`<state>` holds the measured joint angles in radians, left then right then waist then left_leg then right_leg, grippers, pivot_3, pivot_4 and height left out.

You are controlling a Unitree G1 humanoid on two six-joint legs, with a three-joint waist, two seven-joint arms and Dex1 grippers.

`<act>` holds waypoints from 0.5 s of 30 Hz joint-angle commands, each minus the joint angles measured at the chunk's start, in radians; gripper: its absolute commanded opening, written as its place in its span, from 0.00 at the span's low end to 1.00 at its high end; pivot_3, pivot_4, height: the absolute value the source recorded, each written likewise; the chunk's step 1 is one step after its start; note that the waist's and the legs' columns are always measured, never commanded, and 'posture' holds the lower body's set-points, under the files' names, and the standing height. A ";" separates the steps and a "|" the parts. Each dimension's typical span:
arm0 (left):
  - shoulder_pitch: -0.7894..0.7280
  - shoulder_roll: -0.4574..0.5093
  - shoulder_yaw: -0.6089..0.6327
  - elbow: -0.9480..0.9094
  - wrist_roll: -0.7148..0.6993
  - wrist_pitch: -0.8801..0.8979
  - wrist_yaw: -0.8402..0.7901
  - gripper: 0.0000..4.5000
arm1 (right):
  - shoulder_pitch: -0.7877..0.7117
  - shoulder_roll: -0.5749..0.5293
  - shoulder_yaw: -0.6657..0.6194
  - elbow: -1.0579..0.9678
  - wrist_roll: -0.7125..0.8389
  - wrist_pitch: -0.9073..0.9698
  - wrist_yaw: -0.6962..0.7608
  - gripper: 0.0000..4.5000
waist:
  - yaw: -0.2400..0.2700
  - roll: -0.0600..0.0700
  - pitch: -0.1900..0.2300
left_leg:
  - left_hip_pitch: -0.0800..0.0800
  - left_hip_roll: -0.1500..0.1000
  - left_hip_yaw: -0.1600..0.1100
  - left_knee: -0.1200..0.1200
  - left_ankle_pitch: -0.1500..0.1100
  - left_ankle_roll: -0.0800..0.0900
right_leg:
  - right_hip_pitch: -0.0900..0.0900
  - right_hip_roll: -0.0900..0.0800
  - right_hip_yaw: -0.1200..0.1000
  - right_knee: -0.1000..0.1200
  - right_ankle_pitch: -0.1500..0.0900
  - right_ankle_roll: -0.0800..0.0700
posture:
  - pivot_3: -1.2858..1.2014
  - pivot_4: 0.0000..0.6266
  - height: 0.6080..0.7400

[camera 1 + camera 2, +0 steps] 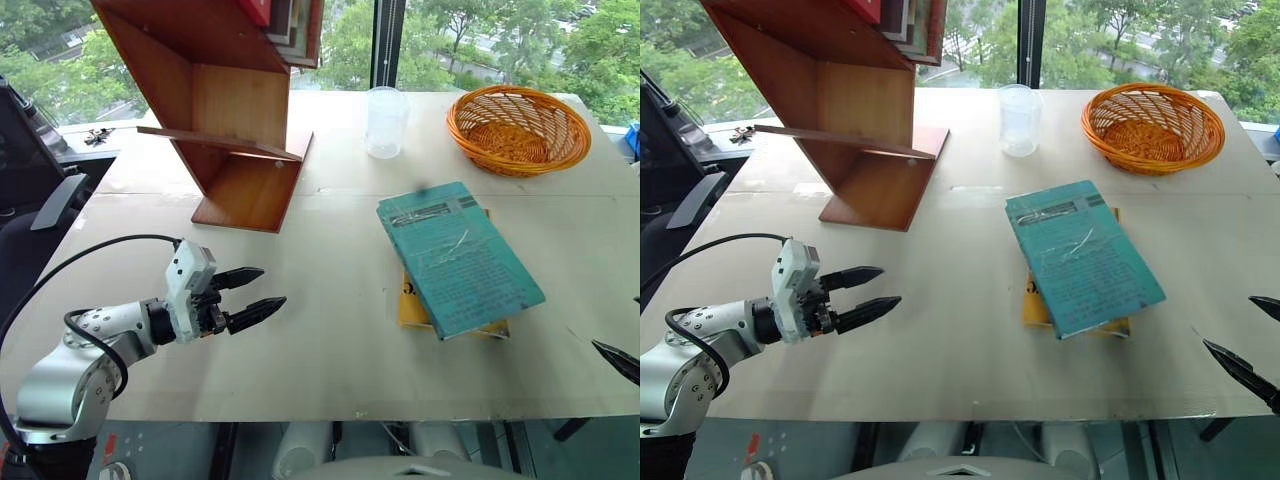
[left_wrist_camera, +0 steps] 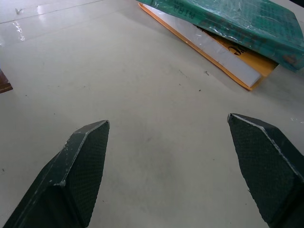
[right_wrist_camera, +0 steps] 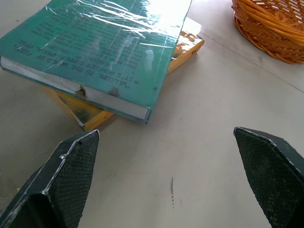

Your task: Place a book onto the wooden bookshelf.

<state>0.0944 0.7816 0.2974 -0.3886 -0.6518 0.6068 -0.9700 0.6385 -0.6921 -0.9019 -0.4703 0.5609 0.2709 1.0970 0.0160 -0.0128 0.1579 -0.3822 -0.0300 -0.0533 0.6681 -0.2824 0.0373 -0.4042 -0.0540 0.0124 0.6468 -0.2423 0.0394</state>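
**Book lying flat, both grippers spread**

The wooden bookshelf (image 1: 235,140) holds books in its upper part. In front of it, the left gripper (image 1: 255,297) is held spread over bare table (image 1: 330,330). Further right, a seemingly empty cup (image 1: 385,122), the book (image 1: 458,257) laid on a yellow book (image 1: 411,304), an orange basket (image 1: 518,128) and the spread right gripper (image 1: 1250,345) are seen.

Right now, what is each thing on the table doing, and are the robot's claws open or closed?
Teal-green wrapped book: flat, askew on the yellow book.
Yellow book: flat on the table, underneath.
Reddish-brown wooden bookshelf: upright, lower part empty.
Clear plastic cup: upright, empty.
Orange woven basket: upright, empty.
Left claw: open, holding nothing.
Right claw: open, holding nothing.
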 commanded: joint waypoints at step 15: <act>-0.167 0.044 -0.043 -0.136 -0.111 -0.044 -0.119 0.95 | -0.523 -0.241 0.358 -0.080 0.024 0.588 -0.482 0.36 | -0.004 0.004 0.000 | -0.002 0.000 0.003 0.000 0.002 -0.003 | -0.002 0.002 0.001 0.000 0.003 0.002 | 0.52 0.24 1.00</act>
<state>-0.0800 0.8057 0.2414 -0.4897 -0.7499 0.5920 -1.0547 0.1454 -0.9095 -0.5742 -0.5532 0.5926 0.8211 0.6421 0.0120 -0.0092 0.1580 -0.3844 -0.0303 -0.0507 0.6681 -0.2808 0.0348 -0.4069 -0.0522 0.0131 0.6465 -0.2391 0.0419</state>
